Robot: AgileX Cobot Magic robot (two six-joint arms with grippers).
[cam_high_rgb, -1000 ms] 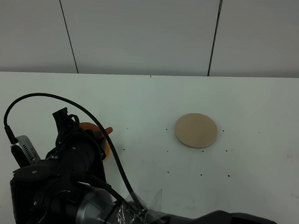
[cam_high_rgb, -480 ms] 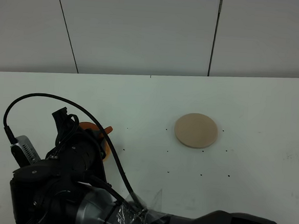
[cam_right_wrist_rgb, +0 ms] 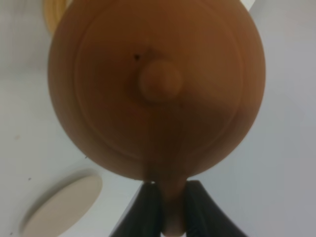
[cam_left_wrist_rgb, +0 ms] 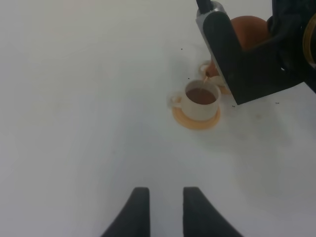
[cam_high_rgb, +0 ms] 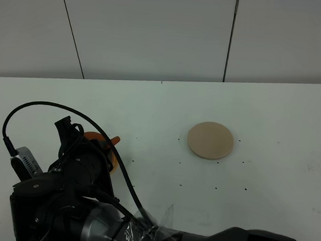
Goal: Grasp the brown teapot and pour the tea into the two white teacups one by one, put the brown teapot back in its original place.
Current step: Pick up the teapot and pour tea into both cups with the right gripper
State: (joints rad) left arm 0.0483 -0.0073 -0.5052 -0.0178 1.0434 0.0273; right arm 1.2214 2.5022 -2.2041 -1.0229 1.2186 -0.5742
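Note:
The brown teapot (cam_right_wrist_rgb: pixel 158 84) fills the right wrist view from above, and my right gripper (cam_right_wrist_rgb: pixel 170 207) is shut on its straight side handle. In the left wrist view the teapot (cam_left_wrist_rgb: pixel 249 29) hangs over the cups, mostly behind the right arm's black wrist (cam_left_wrist_rgb: pixel 247 64). One white teacup (cam_left_wrist_rgb: pixel 201 98) holds brown tea on its orange saucer (cam_left_wrist_rgb: pixel 196 121). The second teacup (cam_left_wrist_rgb: pixel 208 70) shows only as a sliver behind it. The beige coaster (cam_high_rgb: pixel 210 140) lies bare. My left gripper (cam_left_wrist_rgb: pixel 165 212) stands open over bare table, short of the cups.
In the high view the right arm (cam_high_rgb: pixel 79 175) and its looping black cable (cam_high_rgb: pixel 40 106) reach across to the left and cover the cups. A white wall stands behind the white table (cam_high_rgb: pixel 277 178).
The right arm and its cable have edged very slightly to the left. Nothing else has moved.

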